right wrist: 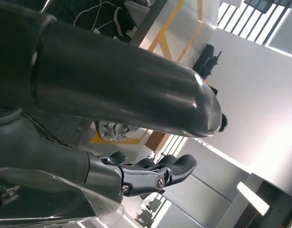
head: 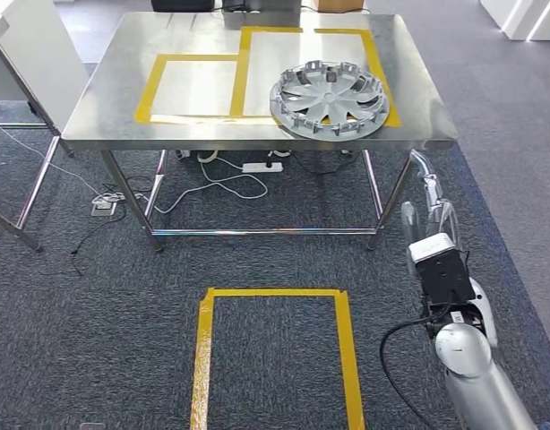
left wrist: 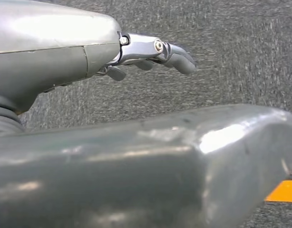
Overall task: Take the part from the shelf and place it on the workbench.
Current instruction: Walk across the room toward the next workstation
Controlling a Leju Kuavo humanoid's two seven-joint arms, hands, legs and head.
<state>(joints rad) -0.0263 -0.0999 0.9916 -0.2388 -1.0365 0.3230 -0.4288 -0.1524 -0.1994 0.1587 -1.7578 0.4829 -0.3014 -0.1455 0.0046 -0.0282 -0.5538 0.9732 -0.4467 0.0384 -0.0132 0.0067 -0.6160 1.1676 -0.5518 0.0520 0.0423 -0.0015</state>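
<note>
The part, a silver wheel cover [head: 329, 98], lies flat on the steel workbench [head: 110, 98], on the right side of its yellow-taped outlines and close to the front edge. My right hand [head: 431, 202] is raised just below and in front of the bench's right front corner, with its fingers [right wrist: 155, 173] stretched out and nothing in them. A bit of the wheel cover [right wrist: 114, 130] shows beyond those fingers in the right wrist view. My left hand [left wrist: 101, 52] hangs over the grey carpet, fingers [left wrist: 173, 54] extended and empty.
A yellow taped rectangle [head: 279, 296] marks the carpet in front of the bench. Cables and a white power strip [head: 262, 167] lie under the bench. A slanted white panel stands behind the metal legs of another table at the left. White furniture [head: 522, 18] sits at the far right.
</note>
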